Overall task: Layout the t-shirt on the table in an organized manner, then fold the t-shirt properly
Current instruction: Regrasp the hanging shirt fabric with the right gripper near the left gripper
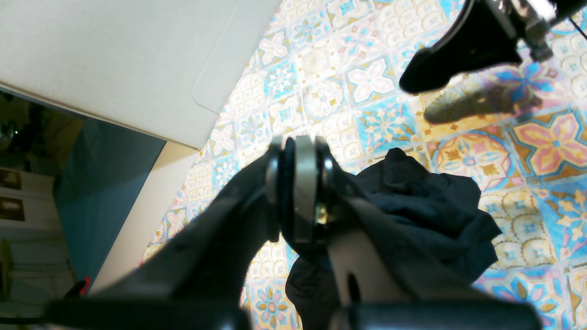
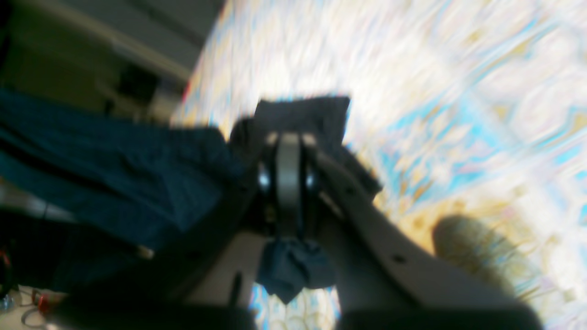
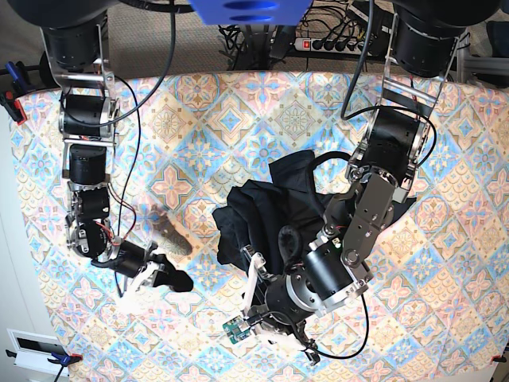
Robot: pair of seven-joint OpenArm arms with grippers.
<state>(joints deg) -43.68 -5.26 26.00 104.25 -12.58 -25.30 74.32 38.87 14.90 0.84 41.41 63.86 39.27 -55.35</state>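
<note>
T-shirt (image 3: 262, 215) bunched mid table (image 3: 199, 103), edges hidden; left claw (image 1: 300, 151) pinching it; right claw (image 3: 171, 278) shut, apart.

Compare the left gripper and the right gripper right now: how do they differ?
The left gripper is clamped on the crumpled t-shirt; the right gripper holds none of it in the base view. The left gripper is high over the table, holding part of the t-shirt up; the right gripper hangs apart from the heap, over bare table, casting a shadow. Both look closed.
</note>
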